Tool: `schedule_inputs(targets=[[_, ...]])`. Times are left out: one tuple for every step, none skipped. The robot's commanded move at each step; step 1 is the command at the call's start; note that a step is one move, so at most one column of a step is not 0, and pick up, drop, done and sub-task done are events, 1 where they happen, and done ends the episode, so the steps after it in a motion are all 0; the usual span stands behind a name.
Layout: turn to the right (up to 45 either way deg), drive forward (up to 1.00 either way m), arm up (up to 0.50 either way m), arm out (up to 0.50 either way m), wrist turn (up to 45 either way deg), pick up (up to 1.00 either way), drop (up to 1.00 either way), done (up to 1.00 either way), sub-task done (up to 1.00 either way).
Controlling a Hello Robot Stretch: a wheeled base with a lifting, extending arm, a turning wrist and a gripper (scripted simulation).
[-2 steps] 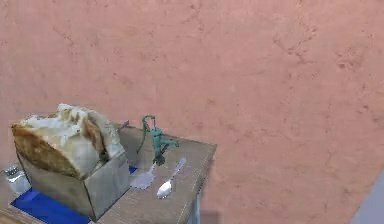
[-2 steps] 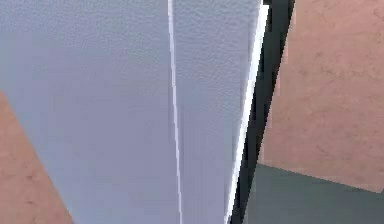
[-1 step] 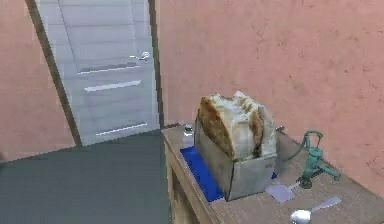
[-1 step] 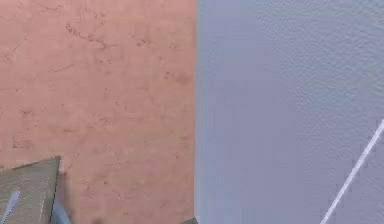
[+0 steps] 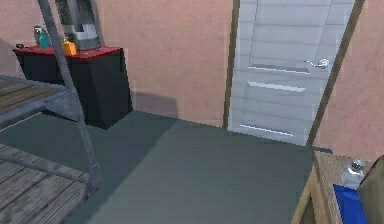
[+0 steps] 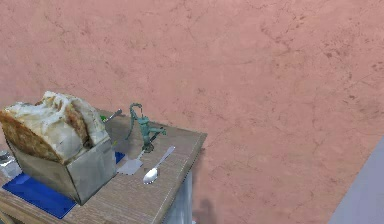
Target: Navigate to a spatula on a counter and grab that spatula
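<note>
Forward view: a pink wall runs across the far side above a grey-green floor (image 5: 190, 160). A white panelled door (image 5: 285, 70) stands at the far right, its handle (image 5: 318, 63) on its right side. At the far left a dark cabinet (image 5: 80, 90) with a red top stands against the wall; on it are a teal bottle (image 5: 42, 37), a small orange thing (image 5: 69, 46) and a grey appliance (image 5: 80, 25). A wooden shelf unit (image 5: 30, 100) on a metal frame fills the near left. At the near right corner shows a wooden counter's edge (image 5: 318, 190).

Arm side view: the counter (image 6: 165, 185) stands against a pink wall (image 6: 260, 70). At its left a blue mat (image 6: 40, 195) lies under a grey metal box (image 6: 85, 170) with a crusty loaf (image 6: 50, 125) in it. Just right of the box stands a small green pump-shaped ornament (image 6: 145, 125). In front of it, on the bare wood, lies a pale flat-bladed utensil, by its shape the spatula (image 6: 130, 165), just right of the mat's edge; a spoon (image 6: 152, 173) lies just beside it on the right, both pointing away toward the wall.

The gripper's state cannot be told
</note>
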Motion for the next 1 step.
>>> schedule_inputs(targets=[[0.0,0.0,0.5,0.0,0.0,0.0,0.0,0.0,0.0]])
